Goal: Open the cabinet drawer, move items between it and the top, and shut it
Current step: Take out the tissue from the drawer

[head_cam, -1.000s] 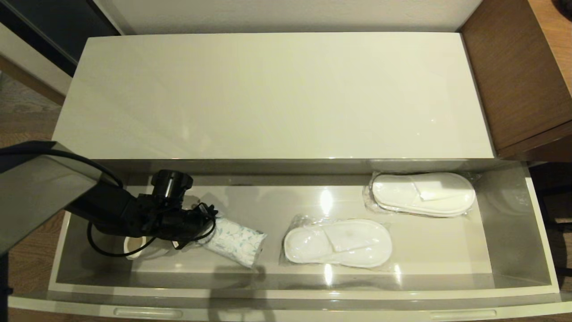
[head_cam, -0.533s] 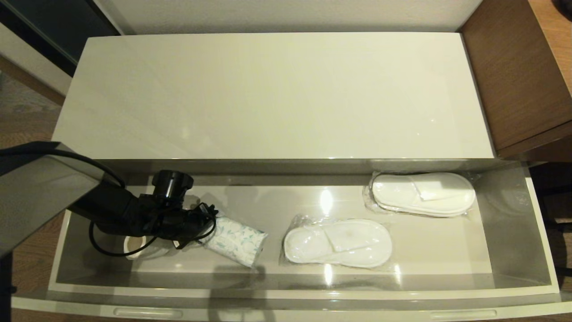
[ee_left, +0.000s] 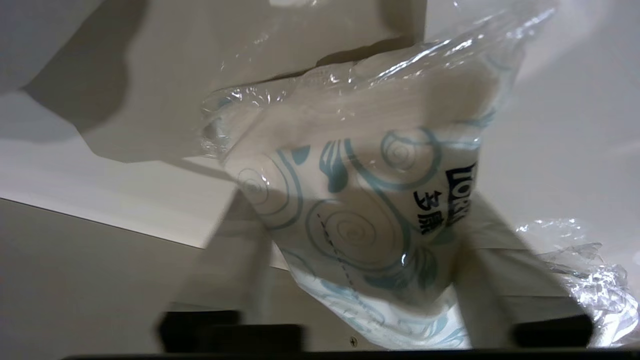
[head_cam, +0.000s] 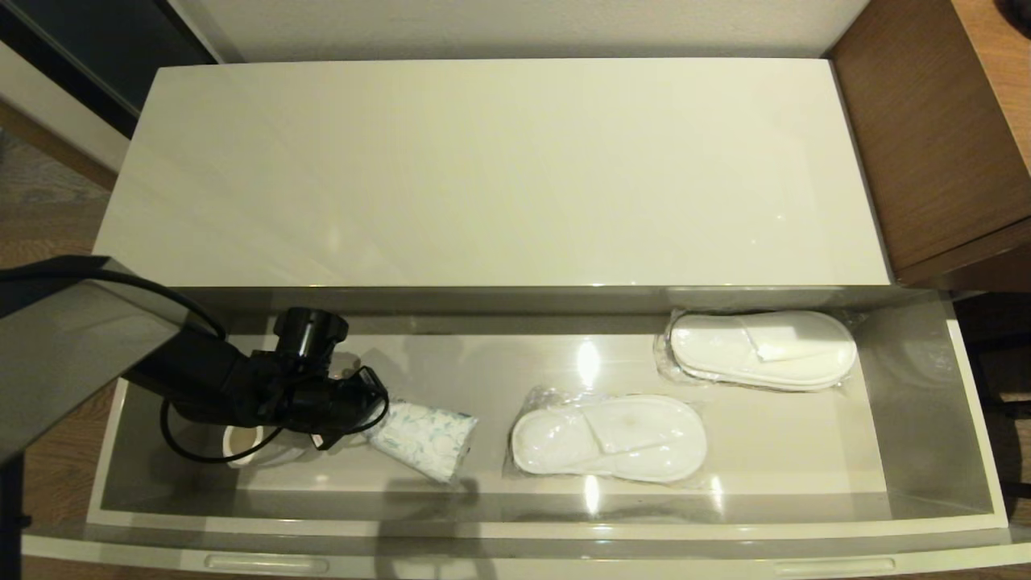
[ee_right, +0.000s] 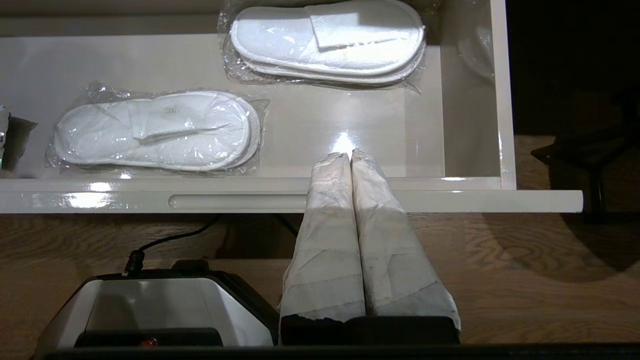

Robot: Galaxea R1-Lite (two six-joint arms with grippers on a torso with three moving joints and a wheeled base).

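Note:
The cabinet drawer (head_cam: 515,530) is pulled out, its grey-beige inside in view. A tissue pack (head_cam: 424,439), white with pale blue swirls, lies slantwise in the drawer's left part. My left gripper (head_cam: 366,419) reaches down into the drawer at the pack's left end. In the left wrist view its fingers (ee_left: 231,265) press on both sides of the pack (ee_left: 360,210), and the wrapper bulges between them. The glossy cream top (head_cam: 499,177) behind the drawer is bare. My right gripper (ee_right: 350,157) hangs shut in front of the drawer front (ee_right: 450,201), holding nothing.
Two wrapped pairs of white slippers lie in the drawer, one in the middle (head_cam: 608,437) and one at the back right (head_cam: 761,348). A small white object (head_cam: 242,445) sits under my left arm. Brown wood furniture (head_cam: 934,137) stands to the right of the cabinet.
My left gripper's fingers have come together onto the tissue pack, whose left end has drawn in and shifted slightly. The arm has stayed in place.

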